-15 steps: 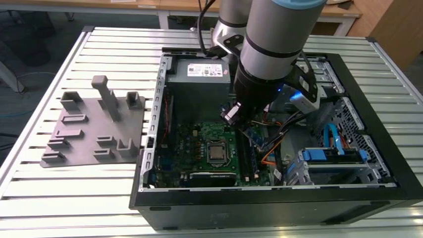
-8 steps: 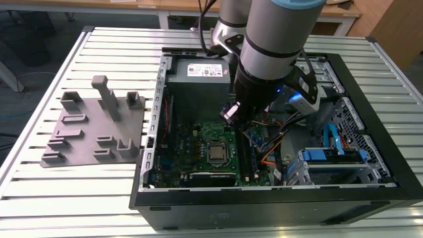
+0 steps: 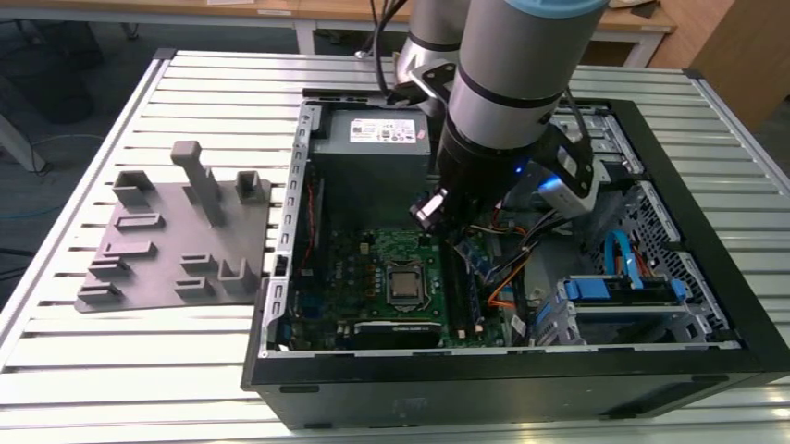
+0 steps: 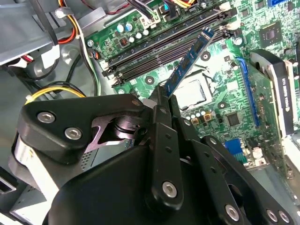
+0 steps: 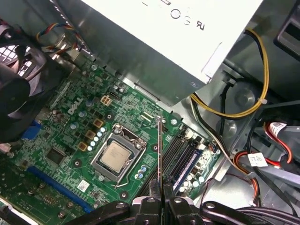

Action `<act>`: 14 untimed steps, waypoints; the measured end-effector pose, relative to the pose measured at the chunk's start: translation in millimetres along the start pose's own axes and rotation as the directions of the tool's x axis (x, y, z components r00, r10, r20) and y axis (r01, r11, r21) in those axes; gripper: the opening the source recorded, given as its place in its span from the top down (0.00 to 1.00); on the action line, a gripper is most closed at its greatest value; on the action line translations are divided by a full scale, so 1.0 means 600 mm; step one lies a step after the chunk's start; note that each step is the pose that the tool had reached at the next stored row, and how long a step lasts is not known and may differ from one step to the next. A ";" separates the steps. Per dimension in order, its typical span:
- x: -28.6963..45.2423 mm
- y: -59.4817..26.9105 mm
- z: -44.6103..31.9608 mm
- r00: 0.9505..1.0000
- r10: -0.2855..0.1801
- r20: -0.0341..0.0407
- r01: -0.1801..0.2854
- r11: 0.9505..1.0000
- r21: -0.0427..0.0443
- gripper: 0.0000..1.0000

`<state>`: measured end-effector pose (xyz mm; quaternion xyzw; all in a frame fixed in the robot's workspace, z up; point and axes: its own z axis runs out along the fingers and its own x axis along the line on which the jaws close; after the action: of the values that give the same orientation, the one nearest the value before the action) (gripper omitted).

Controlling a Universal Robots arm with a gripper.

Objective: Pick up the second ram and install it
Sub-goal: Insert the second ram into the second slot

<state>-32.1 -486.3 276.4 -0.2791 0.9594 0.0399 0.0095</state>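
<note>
the table (image 3: 136, 370) is ribbed pale metal; the tray (image 3: 166, 239) matt grey plastic; the gripper (image 4: 165, 96) matt black with shiny screws; the ram (image 4: 187, 61) smooth, faintly glossy.

Pale slatted metal counter (image 3: 148, 92) spreads across the exterior view, ribs catching bright, even light. Behind it, a wooden desk (image 3: 333, 11) on white legs (image 3: 305, 37). Down at the exterior view's left, dark grey-blue floor (image 3: 50, 185). Up at the exterior view's right corner, a brown wooden panel (image 3: 741, 46) stands beyond the counter
</note>
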 end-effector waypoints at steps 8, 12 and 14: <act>0.000 0.000 0.000 0.999 0.051 0.004 -0.051 0.999 0.002 0.89; 0.000 0.000 0.000 0.997 0.077 0.006 -0.077 0.997 0.003 0.89; 0.000 0.000 0.000 0.996 0.090 0.007 -0.090 0.996 0.003 0.89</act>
<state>-32.1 -486.3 276.2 -0.2357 0.9710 0.0394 0.0113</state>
